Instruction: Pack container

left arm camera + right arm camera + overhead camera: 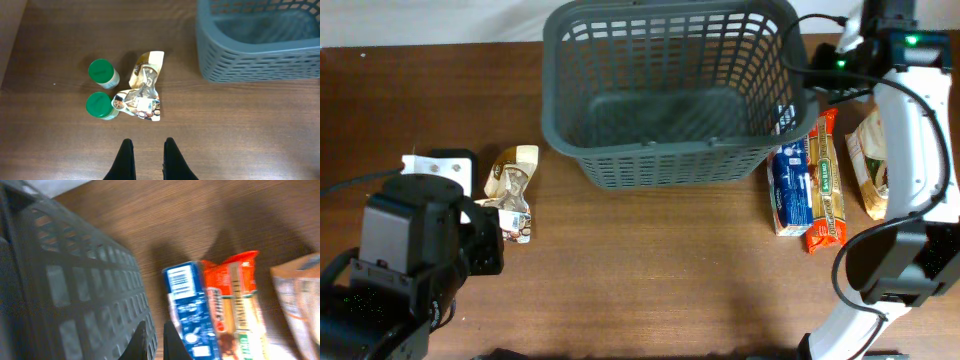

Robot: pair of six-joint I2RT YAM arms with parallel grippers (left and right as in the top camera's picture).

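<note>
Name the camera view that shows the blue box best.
Overhead. The blue box lies sharp and nearly full length between the basket and the orange packet. The right wrist view shows it close but blurred, its lower end cut by the frame. The left wrist view misses it.

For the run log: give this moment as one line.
container: empty | left gripper: partly open, empty, pouch ahead | right gripper: shut, empty, between container and blue box
</note>
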